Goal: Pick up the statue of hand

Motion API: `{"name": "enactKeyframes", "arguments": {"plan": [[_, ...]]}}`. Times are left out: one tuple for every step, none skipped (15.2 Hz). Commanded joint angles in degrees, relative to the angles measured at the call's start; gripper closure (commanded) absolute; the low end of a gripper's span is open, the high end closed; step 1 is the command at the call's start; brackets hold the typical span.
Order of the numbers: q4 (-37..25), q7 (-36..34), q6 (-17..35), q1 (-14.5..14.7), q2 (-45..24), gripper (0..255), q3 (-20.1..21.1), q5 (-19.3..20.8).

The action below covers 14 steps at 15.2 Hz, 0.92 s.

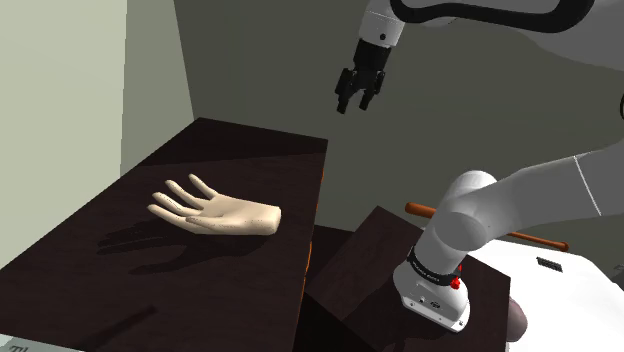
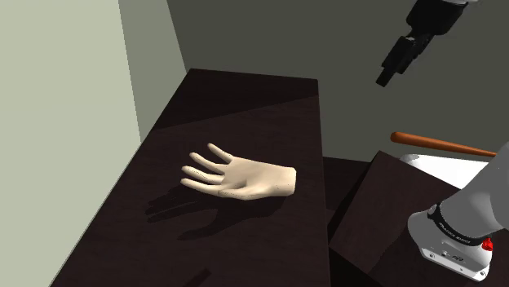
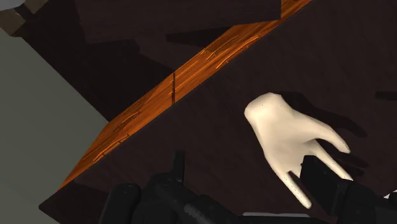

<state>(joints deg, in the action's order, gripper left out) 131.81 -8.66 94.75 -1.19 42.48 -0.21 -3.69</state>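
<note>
Fig. | statue of hand (image 1: pixel 220 212): pale, lying flat mid dark table (image 1: pixel 250 150), digits toward 9 o'clock in shoulder view | gripper (image 1: pixel 354 104): high at 2 o'clock from it, jaws parted, empty | reading: likely held open and clear for a descent across the palm.

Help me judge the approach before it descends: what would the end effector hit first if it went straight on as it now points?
Probably the dark table top, just beside the pale hand statue, not the statue itself. The open end effector hangs high above, so depth is uncertain.
</note>
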Motion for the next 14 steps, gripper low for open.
{"name": "enactKeyframes", "arguments": {"plan": [[0.0,0.0,0.0,0.0,0.0,0,0.0,0.0],[0.52,0.58,1.81,0.57,-1.14,0,0.3,-0.3],[0.97,1.15,3.61,1.14,-2.33,0,0.59,-0.6],[1.36,1.73,5.4,1.71,-3.57,0,0.9,-0.9],[1.68,2.32,7.17,2.27,-4.86,0,1.21,-1.2],[1.94,2.92,8.92,2.83,-6.2,0,1.53,-1.49],[2.13,3.51,10.65,3.39,-7.58,0,1.86,-1.78],[2.26,4.11,12.36,3.94,-9.01,0,2.19,-2.06],[2.32,4.71,14.04,4.49,-10.47,0,2.54,-2.34],[2.32,5.3,15.7,5.04,-11.97,0,2.88,-2.6],[2.26,5.9,17.33,5.58,-13.51,0,3.23,-2.86],[2.14,6.5,18.93,6.11,-15.08,0,3.58,-3.1],[1.95,7.09,20.5,6.64,-16.67,0,3.94,-3.34],[1.71,7.68,22.03,7.15,-18.29,0,4.31,-3.56]]}}
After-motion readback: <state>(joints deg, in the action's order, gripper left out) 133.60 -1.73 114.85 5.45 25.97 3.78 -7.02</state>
